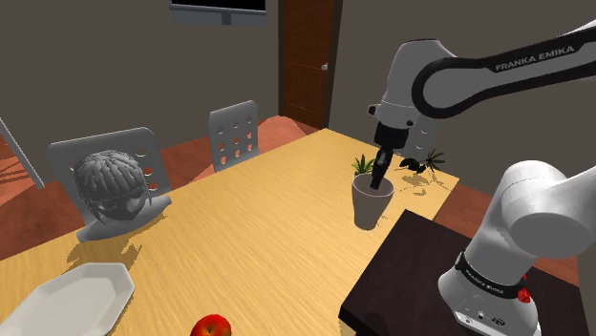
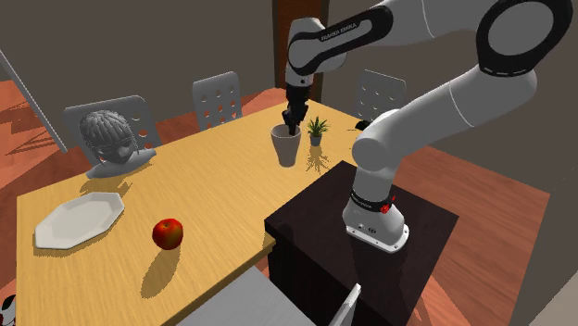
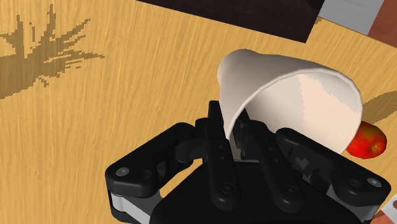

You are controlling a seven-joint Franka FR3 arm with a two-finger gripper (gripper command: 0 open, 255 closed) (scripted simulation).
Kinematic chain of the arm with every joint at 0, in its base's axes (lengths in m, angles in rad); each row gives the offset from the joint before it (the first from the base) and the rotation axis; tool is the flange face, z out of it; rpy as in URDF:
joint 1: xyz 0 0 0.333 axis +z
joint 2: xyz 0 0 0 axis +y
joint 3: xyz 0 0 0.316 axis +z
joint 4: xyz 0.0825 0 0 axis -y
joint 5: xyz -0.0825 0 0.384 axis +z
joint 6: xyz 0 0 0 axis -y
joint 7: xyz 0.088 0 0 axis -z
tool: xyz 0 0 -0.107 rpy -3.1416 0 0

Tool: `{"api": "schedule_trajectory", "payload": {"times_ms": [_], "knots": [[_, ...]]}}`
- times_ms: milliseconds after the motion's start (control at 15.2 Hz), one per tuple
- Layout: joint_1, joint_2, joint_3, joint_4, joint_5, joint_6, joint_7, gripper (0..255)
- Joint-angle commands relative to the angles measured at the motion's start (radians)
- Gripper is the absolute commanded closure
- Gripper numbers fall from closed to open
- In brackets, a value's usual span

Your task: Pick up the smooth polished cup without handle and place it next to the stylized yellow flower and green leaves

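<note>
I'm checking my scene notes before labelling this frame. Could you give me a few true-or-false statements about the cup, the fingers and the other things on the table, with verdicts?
1. The black fingers clasp the rim of the smooth white handleless cup. True.
2. The round red apple lies on the white angular plate. False: it lies on the light wooden table, apart from the plate.
3. The small green potted plant stands close beside the cup. True.
4. The grey head bust sits on a chair seat. False: it stands on the table, in front of the grey perforated chair.
</note>
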Motion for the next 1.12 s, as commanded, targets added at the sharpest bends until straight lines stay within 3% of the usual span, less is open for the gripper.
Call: {"api": "schedule_trajectory", "payload": {"times_ms": [0,528,1056], "knots": [[-0.027,0.013,-0.035,0.017,-0.027,-0.008,-0.040,255],[-0.129,0.164,-0.214,0.134,-0.136,0.009,-0.247,255],[-0.168,0.373,-0.380,0.323,-0.164,0.021,-0.449,255]]}}
